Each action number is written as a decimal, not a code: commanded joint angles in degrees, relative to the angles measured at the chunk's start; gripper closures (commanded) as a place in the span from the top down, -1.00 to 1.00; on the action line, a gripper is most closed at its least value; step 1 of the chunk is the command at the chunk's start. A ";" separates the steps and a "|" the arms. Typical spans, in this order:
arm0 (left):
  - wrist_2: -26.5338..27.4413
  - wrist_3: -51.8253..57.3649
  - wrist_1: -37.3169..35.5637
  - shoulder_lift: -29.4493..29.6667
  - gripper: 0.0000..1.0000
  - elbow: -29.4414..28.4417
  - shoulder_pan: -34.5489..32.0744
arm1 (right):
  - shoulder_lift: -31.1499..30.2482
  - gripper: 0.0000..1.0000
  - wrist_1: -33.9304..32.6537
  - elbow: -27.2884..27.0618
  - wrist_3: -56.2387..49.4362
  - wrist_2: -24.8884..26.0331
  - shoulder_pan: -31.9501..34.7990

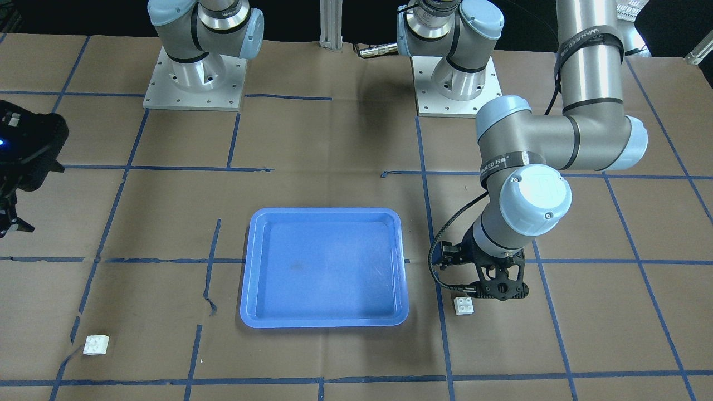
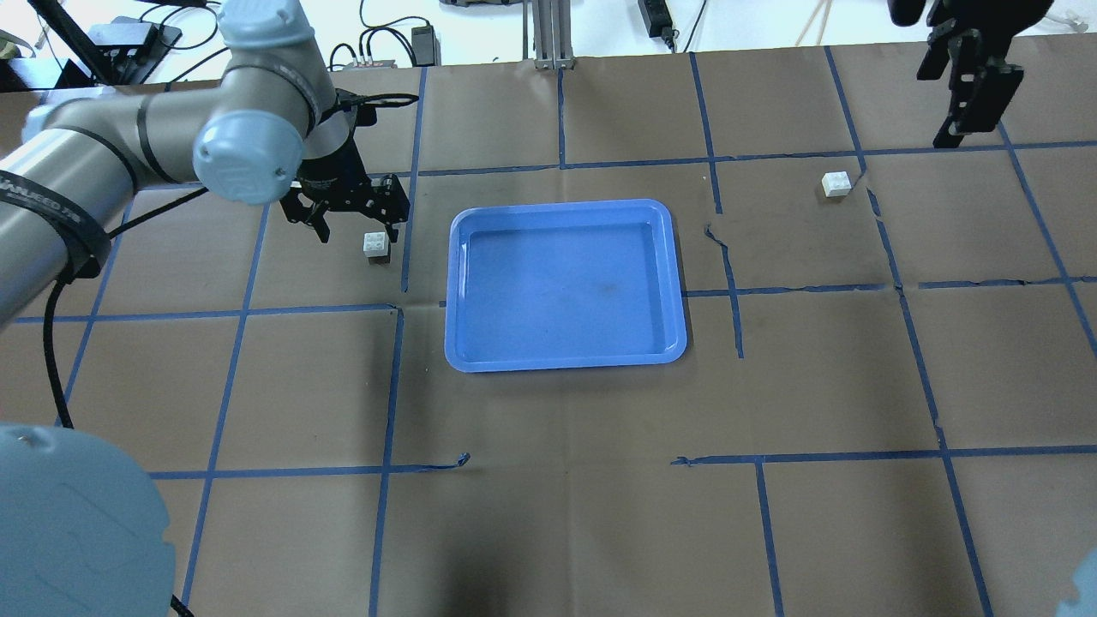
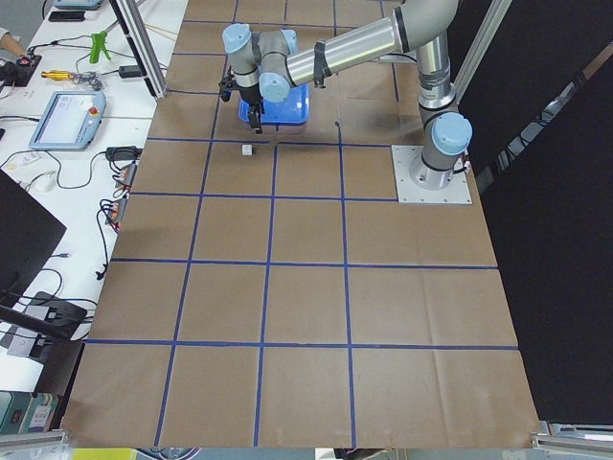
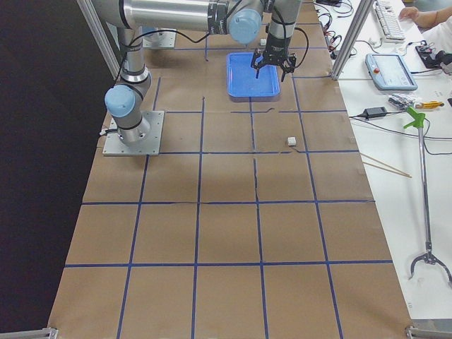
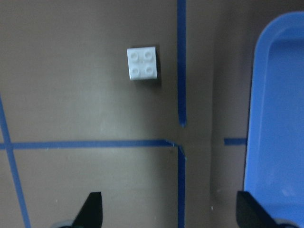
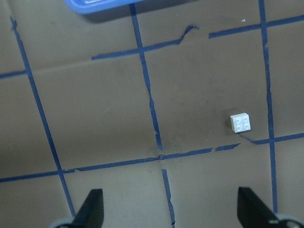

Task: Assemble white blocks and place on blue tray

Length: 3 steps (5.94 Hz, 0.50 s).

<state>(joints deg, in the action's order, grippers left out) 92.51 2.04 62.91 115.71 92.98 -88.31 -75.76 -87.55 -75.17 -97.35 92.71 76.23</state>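
Note:
One white block (image 2: 375,243) lies on the table just left of the blue tray (image 2: 566,283); it also shows in the front view (image 1: 464,305) and the left wrist view (image 5: 143,63). My left gripper (image 2: 356,224) hovers beside and above it, open and empty, with the fingertips (image 5: 92,209) wide apart. The second white block (image 2: 836,183) lies far right of the tray, and shows in the right wrist view (image 6: 241,122). My right gripper (image 2: 964,128) hangs high beyond it, open and empty. The tray holds nothing.
Brown paper with blue tape lines (image 2: 390,386) covers the table. The two arm bases (image 1: 195,83) stand at the robot's side of the table. An edge of the tray (image 6: 104,4) shows at the top of the right wrist view.

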 commanded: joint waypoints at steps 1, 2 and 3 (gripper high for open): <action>0.13 0.16 -12.54 4.77 0.99 1.69 1.29 | 4.29 1.00 -3.06 0.29 -8.59 -8.47 -6.06; 0.13 -0.10 -12.90 7.22 0.98 1.51 1.29 | 7.35 1.00 -3.07 0.46 -13.78 -14.16 -8.96; -0.39 -0.11 -12.99 7.60 0.98 2.03 1.29 | 11.30 1.00 -2.81 0.46 -18.01 -24.58 -13.08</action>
<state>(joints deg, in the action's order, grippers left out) 92.47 1.99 50.32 122.36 94.70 -87.05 -68.11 -90.47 -74.75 -110.90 76.98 66.90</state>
